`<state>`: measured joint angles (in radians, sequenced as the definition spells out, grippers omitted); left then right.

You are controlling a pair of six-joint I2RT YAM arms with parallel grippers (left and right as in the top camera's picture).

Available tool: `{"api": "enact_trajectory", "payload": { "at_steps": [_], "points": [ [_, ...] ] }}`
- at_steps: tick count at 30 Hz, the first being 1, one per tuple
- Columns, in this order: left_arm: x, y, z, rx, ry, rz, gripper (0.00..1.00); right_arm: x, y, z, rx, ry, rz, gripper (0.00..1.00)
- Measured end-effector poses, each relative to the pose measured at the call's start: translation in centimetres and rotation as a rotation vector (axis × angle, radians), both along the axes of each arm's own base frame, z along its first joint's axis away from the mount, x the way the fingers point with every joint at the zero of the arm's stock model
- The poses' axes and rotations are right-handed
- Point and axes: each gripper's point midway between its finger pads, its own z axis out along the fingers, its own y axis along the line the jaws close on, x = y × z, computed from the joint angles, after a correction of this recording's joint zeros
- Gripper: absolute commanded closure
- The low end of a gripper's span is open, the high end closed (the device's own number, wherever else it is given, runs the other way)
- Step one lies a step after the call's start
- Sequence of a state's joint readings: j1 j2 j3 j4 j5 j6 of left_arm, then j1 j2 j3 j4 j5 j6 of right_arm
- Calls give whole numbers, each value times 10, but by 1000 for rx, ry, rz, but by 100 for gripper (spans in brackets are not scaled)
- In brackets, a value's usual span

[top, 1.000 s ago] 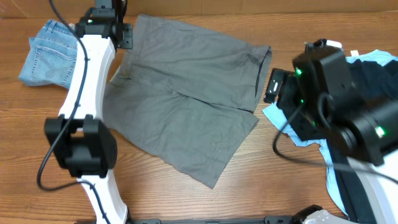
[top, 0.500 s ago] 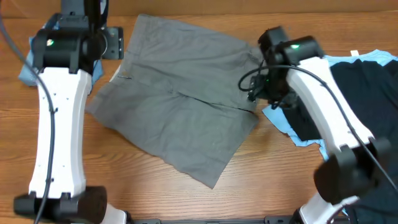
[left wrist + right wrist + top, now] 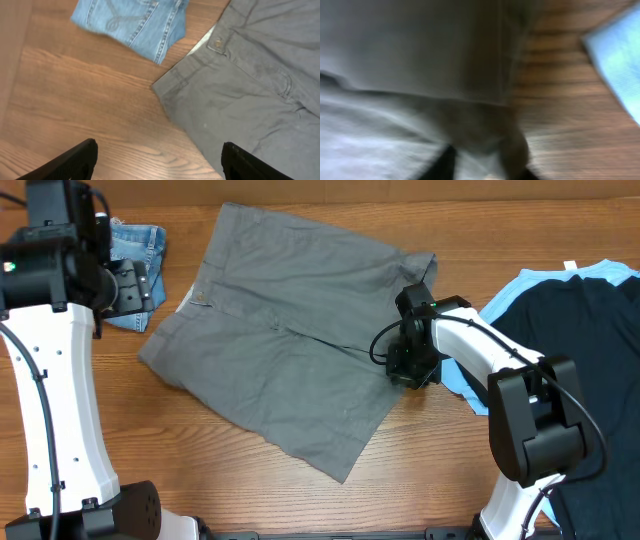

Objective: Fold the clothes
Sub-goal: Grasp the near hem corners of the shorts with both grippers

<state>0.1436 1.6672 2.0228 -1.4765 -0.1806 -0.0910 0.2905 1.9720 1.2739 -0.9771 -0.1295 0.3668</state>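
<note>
Wood-grain table [image 3: 250, 490], seen from overhead and from both wrists.

Item: grey shorts [image 3: 290, 370]. Spread flat at the middle of the table. Waistband along the left edge, legs running toward the right and the near side. A metal button [image 3: 218, 43] shows at the waistband in the left wrist view.

Item: right gripper [image 3: 410, 370]. Low at the right edge of the grey shorts, by the leg hem. Its own camera is blurred, showing grey cloth close up and a strip of wood. The jaws are still parted and closing, not yet pinching the cloth.

Item: left gripper [image 3: 160, 165]. Jaws wide apart and holding nothing. It hangs above bare wood just left of the waistband corner.

Item: denim shorts [image 3: 135, 250]. Bunched at the far left of the table, apart from the grey shorts.

Item: light-blue tee [image 3: 460, 380]. Lies at the right, its edge just beside the right gripper.

Item: black tee [image 3: 580, 350]. Lies on top of the light-blue tee.
</note>
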Motion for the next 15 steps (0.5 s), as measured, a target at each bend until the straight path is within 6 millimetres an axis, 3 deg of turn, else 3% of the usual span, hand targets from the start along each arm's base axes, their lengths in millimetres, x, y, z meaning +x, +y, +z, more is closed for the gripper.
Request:
{"api": "enact_trajectory", "payload": {
  "at_steps": [4,7,11,15],
  "points": [
    [-4,5,-8,-33,34,26,20,7,-13,3,-54,-24,-8,96],
    [-1,2,-18,-61,63,20,21,22,-45,8,-155,-62,-52,95],
    [1,-2,-40,-96,126,12,18,46,-88,26,-234,-108,-136,57],
    [4,-6,-66,-127,189,7,27,60,-109,56,-249,-123,-150,48]
  ]
}}
